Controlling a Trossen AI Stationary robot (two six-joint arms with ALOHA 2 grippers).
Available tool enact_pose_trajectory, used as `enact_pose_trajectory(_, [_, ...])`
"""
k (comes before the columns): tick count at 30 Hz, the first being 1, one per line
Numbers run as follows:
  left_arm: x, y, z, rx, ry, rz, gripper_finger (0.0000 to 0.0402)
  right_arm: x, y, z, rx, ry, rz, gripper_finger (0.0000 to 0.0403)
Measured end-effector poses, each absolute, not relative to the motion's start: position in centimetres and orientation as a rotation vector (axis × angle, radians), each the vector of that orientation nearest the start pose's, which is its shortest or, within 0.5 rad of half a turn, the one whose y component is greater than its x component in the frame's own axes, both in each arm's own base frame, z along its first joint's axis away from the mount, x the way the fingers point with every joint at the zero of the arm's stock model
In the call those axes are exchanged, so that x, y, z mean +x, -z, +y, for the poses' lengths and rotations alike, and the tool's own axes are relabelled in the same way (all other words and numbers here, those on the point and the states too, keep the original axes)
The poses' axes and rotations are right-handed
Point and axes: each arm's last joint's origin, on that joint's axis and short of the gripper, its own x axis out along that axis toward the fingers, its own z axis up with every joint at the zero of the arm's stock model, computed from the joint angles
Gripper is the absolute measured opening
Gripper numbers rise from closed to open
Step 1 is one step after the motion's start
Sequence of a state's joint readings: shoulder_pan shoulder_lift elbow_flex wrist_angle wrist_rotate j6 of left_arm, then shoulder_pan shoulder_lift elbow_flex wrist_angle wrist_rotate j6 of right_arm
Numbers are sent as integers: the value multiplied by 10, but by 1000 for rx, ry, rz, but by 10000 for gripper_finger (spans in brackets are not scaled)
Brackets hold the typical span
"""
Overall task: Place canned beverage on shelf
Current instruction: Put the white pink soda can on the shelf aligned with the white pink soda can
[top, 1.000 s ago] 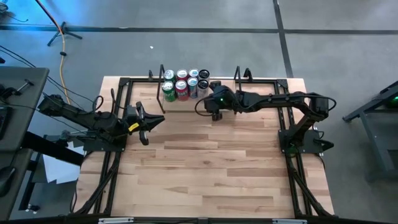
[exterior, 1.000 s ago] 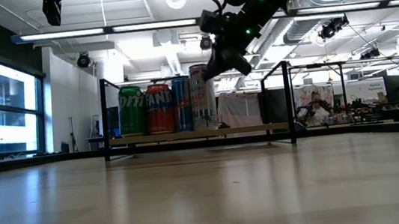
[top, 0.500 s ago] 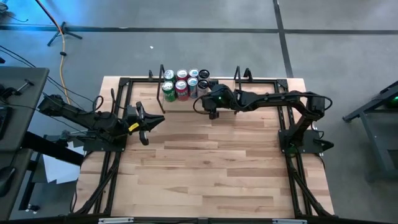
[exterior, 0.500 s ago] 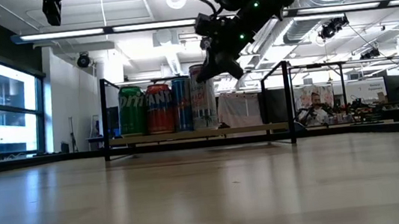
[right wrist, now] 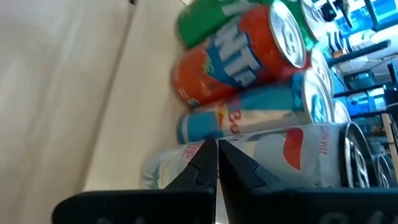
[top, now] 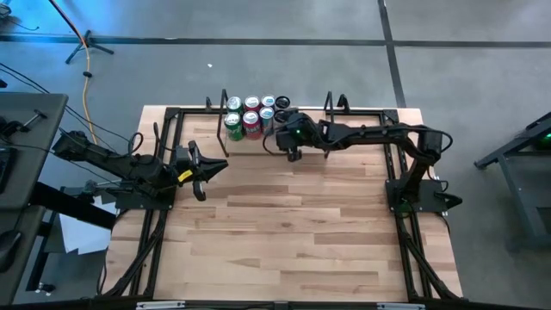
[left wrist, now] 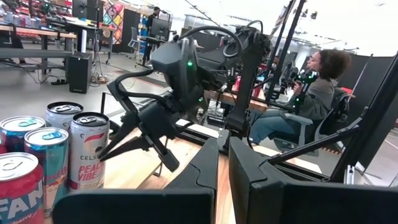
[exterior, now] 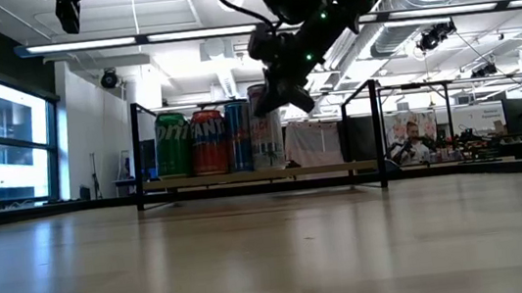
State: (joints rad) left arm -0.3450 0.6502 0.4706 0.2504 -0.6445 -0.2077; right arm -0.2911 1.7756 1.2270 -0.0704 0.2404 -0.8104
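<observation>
The shelf, a pale board between black wire uprights, stands at the table's far edge. Several cans stand upright on its left part: green, orange, blue and white in the front row. My right gripper, shut and empty, slants down from the right, with its tips at the white can, also seen in the left wrist view. My left gripper waits at the table's left, shut and level. My right gripper has its shut fingertips right at the upper side wall of the white can, coming slantwise from the table's right and above. I cannot tell whether they touch it. The can stands upright on the shelf.
The shelf's right third holds no cans. A black frame runs around the tabletop's edges. A seated person is in the room beyond the table's right side.
My right gripper has moved toward the table's left edge and slightly down, closing in on the white can at the end of the row. It stays shut. The cans stand as before.
</observation>
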Motion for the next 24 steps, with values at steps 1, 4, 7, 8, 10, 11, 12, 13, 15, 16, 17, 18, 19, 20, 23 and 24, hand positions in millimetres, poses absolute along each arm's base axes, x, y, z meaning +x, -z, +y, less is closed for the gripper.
enact_pose_trajectory(1, [149, -285, -35, -239, -292, -93, 0, 373, -230, -121, -746, 236, 800, 0])
enact_pose_trajectory(4, [149, -285, -35, -239, -292, -93, 0, 371, -231, -127, -741, 250, 809, 0])
enact_pose_trajectory(7, [149, -285, -35, -239, -292, -93, 0, 370, -231, -131, -738, 259, 813, 0])
enact_pose_trajectory(8, [149, -285, -35, -238, -292, -93, 0, 370, -231, -132, -738, 262, 814, 0])
enact_pose_trajectory(10, [149, -284, -35, -236, -293, -88, 0, 369, -231, -133, -736, 266, 813, 0])
enact_pose_trajectory(11, [149, -284, -35, -234, -293, -84, 0, 369, -231, -133, -737, 267, 811, 0])
enact_pose_trajectory(12, [149, -284, -35, -231, -294, -79, 0, 369, -231, -133, -736, 266, 808, 0])
enact_pose_trajectory(13, [149, -283, -35, -229, -294, -75, 0, 369, -231, -133, -735, 264, 804, 0])
enact_pose_trajectory(15, [149, -283, -35, -228, -294, -73, 0, 370, -232, -134, -736, 267, 799, 0])
enact_pose_trajectory(16, [149, -283, -35, -228, -294, -74, 0, 370, -232, -134, -736, 267, 798, 0])
enact_pose_trajectory(17, [149, -283, -35, -228, -294, -74, 0, 370, -232, -134, -735, 267, 799, 0])
enact_pose_trajectory(18, [149, -283, -35, -228, -294, -73, 0, 369, -232, -134, -735, 268, 798, 0])
enact_pose_trajectory(19, [149, -283, -35, -228, -294, -74, 0, 369, -232, -135, -734, 267, 798, 0])
enact_pose_trajectory(20, [149, -283, -35, -228, -294, -74, 0, 369, -232, -135, -734, 268, 798, 0])
enact_pose_trajectory(23, [149, -283, -35, -228, -294, -74, 0, 369, -232, -136, -733, 270, 799, 0])
enact_pose_trajectory(24, [149, -283, -35, -228, -294, -74, 0, 369, -232, -136, -733, 271, 800, 0])
